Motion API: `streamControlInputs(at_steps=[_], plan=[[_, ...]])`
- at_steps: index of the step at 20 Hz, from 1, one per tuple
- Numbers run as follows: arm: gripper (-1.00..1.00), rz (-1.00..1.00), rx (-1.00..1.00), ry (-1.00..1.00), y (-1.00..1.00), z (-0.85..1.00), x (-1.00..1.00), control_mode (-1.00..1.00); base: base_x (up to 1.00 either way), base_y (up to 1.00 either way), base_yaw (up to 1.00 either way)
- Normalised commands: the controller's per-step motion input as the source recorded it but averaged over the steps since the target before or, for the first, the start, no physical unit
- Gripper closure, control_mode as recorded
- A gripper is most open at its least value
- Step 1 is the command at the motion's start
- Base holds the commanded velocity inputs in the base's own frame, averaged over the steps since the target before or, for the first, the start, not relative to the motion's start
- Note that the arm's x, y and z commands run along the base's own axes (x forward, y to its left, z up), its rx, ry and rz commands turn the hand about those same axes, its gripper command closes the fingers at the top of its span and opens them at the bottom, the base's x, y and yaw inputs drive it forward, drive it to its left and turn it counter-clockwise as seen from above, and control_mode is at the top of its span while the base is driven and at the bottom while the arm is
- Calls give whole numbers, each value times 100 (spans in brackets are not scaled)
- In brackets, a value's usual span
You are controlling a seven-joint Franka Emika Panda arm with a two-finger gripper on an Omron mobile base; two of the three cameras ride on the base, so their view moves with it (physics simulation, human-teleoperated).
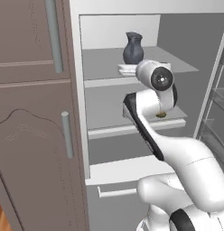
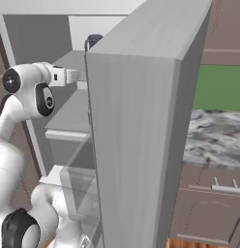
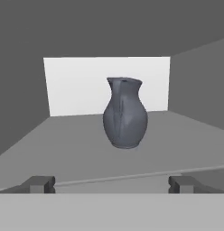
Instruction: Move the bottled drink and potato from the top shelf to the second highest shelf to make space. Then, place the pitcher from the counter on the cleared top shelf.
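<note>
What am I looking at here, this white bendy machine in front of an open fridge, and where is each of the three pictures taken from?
The white machine is a jointed robot arm on a driving base, all computer-rendered. Two pictures come from cameras on the base, looking over the arm from its left and its right; in the right one the grey fridge door blocks much of the inside. The third comes from a camera on the hand, looking along the gripper, whose two dark fingertips stand wide apart, holding nothing. On the wide grey top shelf a dark blue-grey rounded pitcher stands upright and free. On the grey second highest shelf below lies a small yellow-brown potato, partly behind the arm. A grey-white marbled counter shows beyond the door.
</note>
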Motion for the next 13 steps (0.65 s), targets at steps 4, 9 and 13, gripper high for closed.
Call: streamControlInputs(at_steps=[4,9,13], plan=[[-100,0,0,9,0,0,-100,-100,0,0,0],[-100,0,0,13,5,-1,-100,-100,0,0,0],[-100,0,0,19,8,-16,-100,-100,0,0,0]])
